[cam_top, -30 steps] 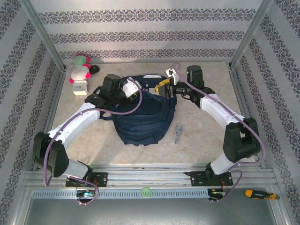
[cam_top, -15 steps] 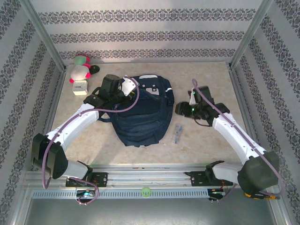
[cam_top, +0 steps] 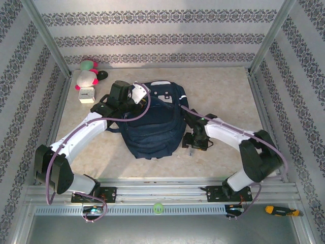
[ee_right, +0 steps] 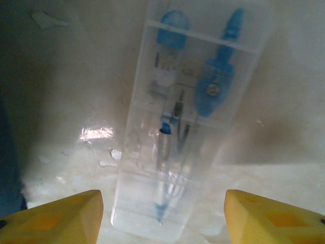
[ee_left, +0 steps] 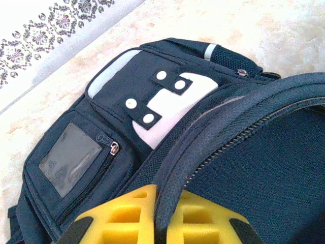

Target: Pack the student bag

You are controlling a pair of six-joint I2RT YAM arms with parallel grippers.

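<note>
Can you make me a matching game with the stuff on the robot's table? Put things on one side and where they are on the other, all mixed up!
Things:
1. student bag
2. clear case with blue drawing tools
3. plush toy
4. screwdriver

Places:
A. far left corner of the table
B. lying flat under the open right gripper
C. on the metal ledge, near right, off the table
D. opening rim pinched by the shut left gripper

Pairs: 1-D, 2-B, 3-A, 4-C
</note>
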